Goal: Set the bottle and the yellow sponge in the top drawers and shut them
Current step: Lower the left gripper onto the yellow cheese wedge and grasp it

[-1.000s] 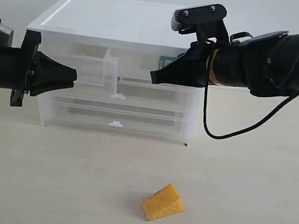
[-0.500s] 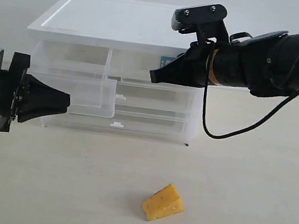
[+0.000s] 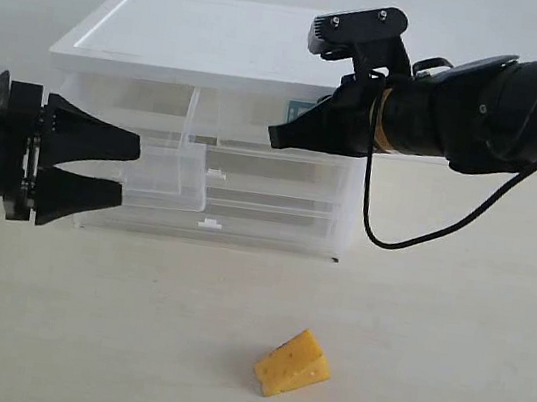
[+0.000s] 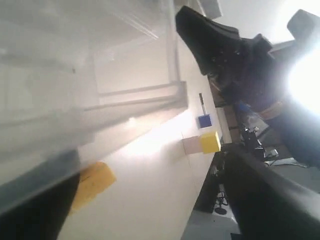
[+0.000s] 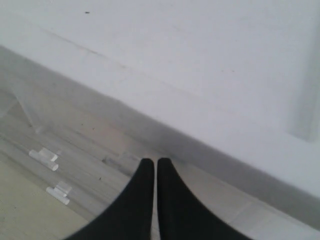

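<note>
Since a second ago the left top drawer (image 3: 166, 174) has slid out of the white-topped chest (image 3: 211, 41). The left gripper (image 3: 129, 171) has let go of it, and its jaws now stand wide apart just beside it. That drawer hangs forward, slightly tilted. The right gripper (image 3: 276, 139) keeps its jaws clenched on nothing, tips at the front of the right top drawer (image 3: 251, 118). The yellow sponge (image 3: 293, 364) lies on the counter (image 3: 446, 369), well in front of the chest.
</note>
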